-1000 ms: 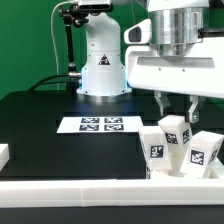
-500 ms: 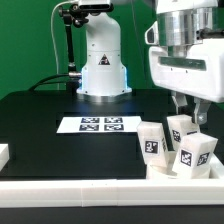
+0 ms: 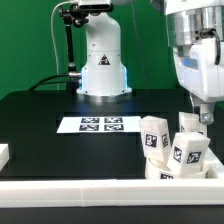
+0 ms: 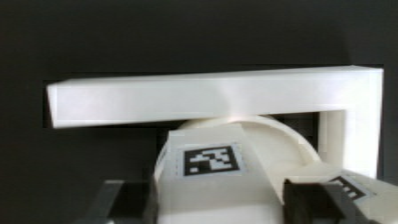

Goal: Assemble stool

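Front edge, exterior view: long white border rail (image 3: pixel 80 188) across the table, hiding the base of the parts behind it.

Just behind the rail, toward the exterior view's right: stool parts in one tight cluster, well apart from the marker board (image 3: pixel 98 124).
- Near leg (image 3: pixel 187 153): upright, slightly tilted, tag facing the camera.
- Second leg (image 3: pixel 153 137): upright, tag facing the camera.
- Gripped leg (image 3: pixel 189 122): farthest of the three, directly beneath the gripper (image 3: pixel 203 112).

Finger state: clenched on the gripped leg (image 4: pixel 214 162), one finger on each side, as shown in the wrist view. Tagged side face toward the wrist camera.

Long axis of each leg: vertical, free end up. Curved white edge behind the gripped leg, probably the seat (image 4: pixel 285 135), lying flat beneath it. Beyond that, two rails meeting in a corner (image 4: pixel 196 100).

Progress, as a judgement: late stage. Three legs apparently standing on the seat; seating of the gripped leg not confirmed. Joints hidden; any further leg not visible.

Farthest: robot base (image 3: pixel 100 60).
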Controlling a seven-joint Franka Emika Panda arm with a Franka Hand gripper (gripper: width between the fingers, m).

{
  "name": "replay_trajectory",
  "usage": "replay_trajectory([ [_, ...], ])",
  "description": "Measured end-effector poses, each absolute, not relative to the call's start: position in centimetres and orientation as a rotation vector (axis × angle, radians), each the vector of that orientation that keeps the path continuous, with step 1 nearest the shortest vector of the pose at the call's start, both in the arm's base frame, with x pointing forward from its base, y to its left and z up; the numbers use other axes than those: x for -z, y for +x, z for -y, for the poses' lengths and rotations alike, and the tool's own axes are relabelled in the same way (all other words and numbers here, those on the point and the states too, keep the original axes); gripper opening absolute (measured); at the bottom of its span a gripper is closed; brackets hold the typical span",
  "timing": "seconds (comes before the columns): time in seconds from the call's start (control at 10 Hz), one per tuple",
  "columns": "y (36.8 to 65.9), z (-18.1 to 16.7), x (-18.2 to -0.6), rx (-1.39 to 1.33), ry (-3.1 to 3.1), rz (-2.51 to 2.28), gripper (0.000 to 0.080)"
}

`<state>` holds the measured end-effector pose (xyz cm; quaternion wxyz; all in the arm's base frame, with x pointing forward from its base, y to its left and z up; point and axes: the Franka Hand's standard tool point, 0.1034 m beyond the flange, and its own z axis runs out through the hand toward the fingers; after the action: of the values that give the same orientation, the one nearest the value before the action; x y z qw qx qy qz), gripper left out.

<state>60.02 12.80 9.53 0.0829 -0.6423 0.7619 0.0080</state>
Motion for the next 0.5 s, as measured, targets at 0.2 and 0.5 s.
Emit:
replay_trajectory([
  [0.2,60.07,-12.58,-9.52,-0.056,-1.764,-2.384,0.034],
  [0.5,60.11,-12.41,-9.51,-0.085,-1.648,-2.453,0.034],
])
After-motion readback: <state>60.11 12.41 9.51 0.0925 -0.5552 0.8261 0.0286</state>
